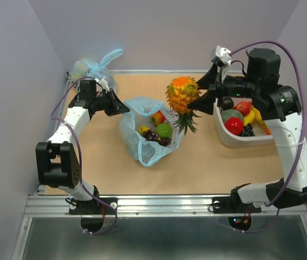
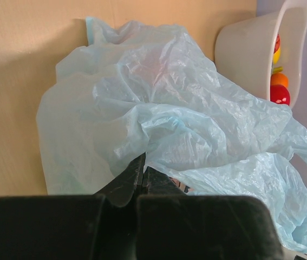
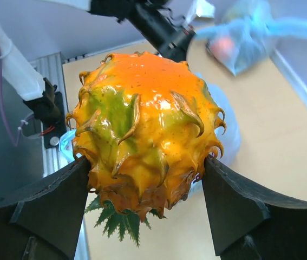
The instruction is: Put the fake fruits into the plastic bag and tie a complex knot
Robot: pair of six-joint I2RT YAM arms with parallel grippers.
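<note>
Holding pineapple (image 1: 181, 95) clamped in my right gripper (image 3: 148, 189) above plastic bag (image 1: 142, 143) edge on table (image 1: 223, 162); left gripper (image 2: 141, 173) pinched on its rim. Risk: wide fruit snags mouth, yanks rim free

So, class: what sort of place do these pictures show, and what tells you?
Likely a robot test bench: left arm and right arm bolted to a metal rail, plain walls boxing in the table.
</note>
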